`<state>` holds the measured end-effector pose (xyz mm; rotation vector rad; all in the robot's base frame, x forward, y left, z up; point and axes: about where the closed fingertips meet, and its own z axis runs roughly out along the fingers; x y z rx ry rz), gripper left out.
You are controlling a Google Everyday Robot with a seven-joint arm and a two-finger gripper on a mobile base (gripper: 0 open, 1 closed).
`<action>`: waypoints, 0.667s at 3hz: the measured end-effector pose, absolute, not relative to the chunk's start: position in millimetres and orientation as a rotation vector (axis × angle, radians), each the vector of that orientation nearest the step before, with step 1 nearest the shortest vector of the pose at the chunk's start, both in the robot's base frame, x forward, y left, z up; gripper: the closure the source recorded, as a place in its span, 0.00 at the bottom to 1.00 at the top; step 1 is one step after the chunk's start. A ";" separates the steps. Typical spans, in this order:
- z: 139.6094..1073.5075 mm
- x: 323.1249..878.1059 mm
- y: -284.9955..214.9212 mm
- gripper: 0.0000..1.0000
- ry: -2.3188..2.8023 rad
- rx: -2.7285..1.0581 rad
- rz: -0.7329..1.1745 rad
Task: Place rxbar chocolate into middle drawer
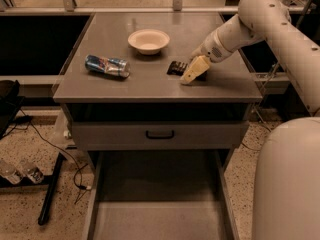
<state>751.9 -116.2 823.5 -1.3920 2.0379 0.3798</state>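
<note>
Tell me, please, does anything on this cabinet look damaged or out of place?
Only the can stands out: it lies on its side and looks crushed, on the left of the cabinet top. The bowl stands upright. The hand is at the rxbar chocolate on the right; the middle drawer below is open.
</note>
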 end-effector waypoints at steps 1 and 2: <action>823.5 751.9 -116.1 0.66 2.038 -1.392 0.380; 823.5 751.9 -116.1 0.87 2.038 -1.392 0.380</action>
